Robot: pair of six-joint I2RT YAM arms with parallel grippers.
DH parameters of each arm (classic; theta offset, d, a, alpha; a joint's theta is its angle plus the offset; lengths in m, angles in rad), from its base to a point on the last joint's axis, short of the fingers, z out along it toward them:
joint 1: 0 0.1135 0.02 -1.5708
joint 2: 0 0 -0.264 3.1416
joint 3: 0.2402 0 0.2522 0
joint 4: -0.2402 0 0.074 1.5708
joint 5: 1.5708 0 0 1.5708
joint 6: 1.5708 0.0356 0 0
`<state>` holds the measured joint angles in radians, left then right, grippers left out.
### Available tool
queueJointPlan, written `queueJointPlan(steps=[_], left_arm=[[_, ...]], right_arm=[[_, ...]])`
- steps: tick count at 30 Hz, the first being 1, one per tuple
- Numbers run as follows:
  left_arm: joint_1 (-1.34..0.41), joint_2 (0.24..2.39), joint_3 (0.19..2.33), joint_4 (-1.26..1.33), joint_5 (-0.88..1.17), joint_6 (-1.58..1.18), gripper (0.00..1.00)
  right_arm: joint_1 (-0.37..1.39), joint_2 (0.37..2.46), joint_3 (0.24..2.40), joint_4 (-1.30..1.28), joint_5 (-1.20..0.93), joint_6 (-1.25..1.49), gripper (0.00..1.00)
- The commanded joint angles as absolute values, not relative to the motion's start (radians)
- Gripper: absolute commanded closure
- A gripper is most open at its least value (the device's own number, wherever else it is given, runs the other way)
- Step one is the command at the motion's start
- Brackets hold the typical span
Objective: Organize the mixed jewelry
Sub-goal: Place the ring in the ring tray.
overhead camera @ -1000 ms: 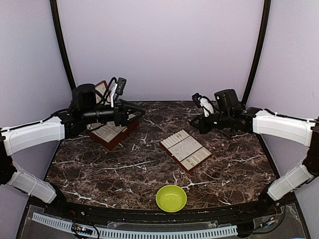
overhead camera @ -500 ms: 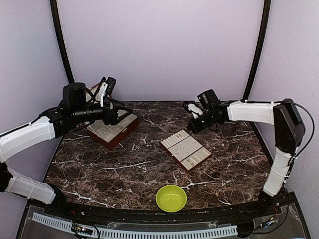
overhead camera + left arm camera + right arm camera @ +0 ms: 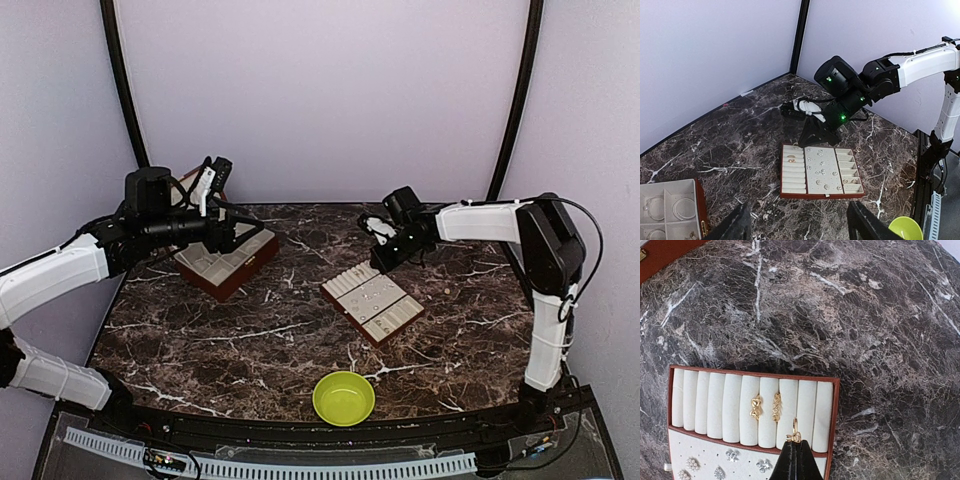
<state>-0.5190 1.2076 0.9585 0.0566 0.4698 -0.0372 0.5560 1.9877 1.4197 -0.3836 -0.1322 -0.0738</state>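
My right gripper (image 3: 796, 444) is shut on a small gold ring (image 3: 795, 431), held just over the cream padded rows at the far end of the flat tray (image 3: 835, 430). Two gold rings (image 3: 756, 406) sit in slots a couple of rows to its left, and pale bead-like studs (image 3: 690, 462) dot the middle panel. From above, the right gripper (image 3: 384, 260) hangs at the far corner of the tray (image 3: 345, 308). My left gripper (image 3: 800, 226) is open and empty, raised over the red-brown box (image 3: 225, 268), where thin silvery hoops (image 3: 684, 207) lie in cream compartments.
A lime green bowl (image 3: 344, 397) stands near the front edge, seen also as the green bowl (image 3: 905, 227) in the left wrist view. A loose ring (image 3: 858, 149) lies on the marble right of the tray. Purple walls close the back and sides.
My right arm has swung left and down to the tray's far end, still shut on the ring. The left arm drew back to the left early on, then held still.
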Motion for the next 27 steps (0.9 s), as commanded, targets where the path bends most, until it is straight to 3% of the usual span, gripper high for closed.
queueJointPlan(steps=[1, 27], left_arm=[[-0.517, 1.177, 0.946, 0.055, 0.466, -0.029, 0.32], [-0.517, 1.172, 0.95, 0.044, 0.45, -0.019, 0.32]], right_arm=[[0.553, 2.022, 1.46, -0.387, -0.125, -0.09, 1.0], [0.552, 2.137, 1.559, -0.511, -0.092, -0.122, 1.0]])
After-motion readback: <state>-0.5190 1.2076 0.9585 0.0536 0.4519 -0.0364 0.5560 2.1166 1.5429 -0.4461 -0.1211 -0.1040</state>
